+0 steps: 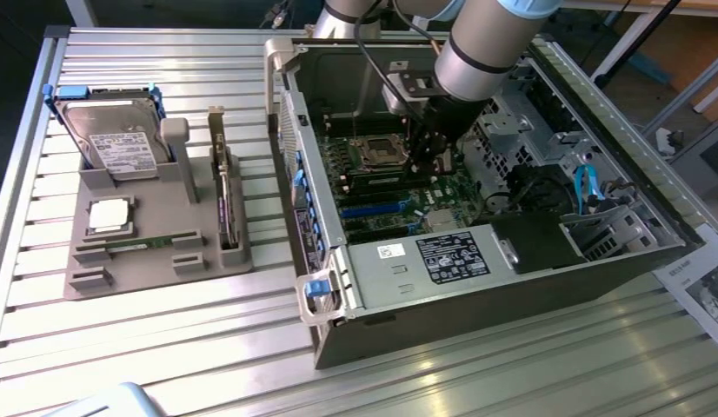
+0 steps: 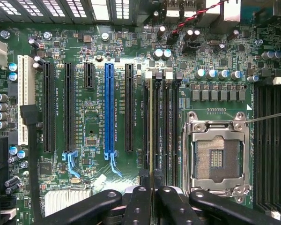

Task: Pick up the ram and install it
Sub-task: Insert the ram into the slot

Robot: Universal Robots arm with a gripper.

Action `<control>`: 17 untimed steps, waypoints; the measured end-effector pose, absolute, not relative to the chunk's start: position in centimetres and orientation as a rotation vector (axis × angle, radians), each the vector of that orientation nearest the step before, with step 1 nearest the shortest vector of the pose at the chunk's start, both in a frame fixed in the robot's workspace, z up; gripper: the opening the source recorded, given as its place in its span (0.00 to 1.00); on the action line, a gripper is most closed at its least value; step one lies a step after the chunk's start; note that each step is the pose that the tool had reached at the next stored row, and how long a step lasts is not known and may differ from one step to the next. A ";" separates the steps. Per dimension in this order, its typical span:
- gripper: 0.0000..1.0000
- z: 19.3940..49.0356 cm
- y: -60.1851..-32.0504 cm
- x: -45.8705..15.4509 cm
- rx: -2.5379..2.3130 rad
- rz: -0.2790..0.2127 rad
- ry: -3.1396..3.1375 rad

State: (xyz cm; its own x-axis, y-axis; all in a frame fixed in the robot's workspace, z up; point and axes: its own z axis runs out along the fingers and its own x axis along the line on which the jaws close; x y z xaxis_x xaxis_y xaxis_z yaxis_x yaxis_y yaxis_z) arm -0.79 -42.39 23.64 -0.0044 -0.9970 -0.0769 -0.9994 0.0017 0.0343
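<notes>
In the wrist view the ram shows edge-on as a thin greenish line, and my gripper is shut on its near end. The stick lies along the leftmost of the black memory slots, between the expansion slots and the bare processor socket. I cannot tell whether it is seated in the slot or just above it. In the exterior view my gripper reaches down into the open computer case, low over the motherboard beside the socket.
On the exterior view's left stands a grey holder with a hard drive, a square silver chip, a slim green strip and an upright dark card. The case walls and a drive cage crowd the arm.
</notes>
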 end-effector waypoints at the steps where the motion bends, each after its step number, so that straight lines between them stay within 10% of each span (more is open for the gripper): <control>1: 0.12 23.6 -42.4 -0.8 -2.195 0.122 2.202; 17: 0.12 23.6 -42.4 -0.9 -2.195 0.123 2.201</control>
State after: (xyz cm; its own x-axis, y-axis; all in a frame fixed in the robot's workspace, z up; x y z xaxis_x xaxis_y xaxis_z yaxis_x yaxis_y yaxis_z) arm -0.88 -42.40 23.59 -0.0043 -0.9970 -0.0778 -0.9994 0.0017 0.0342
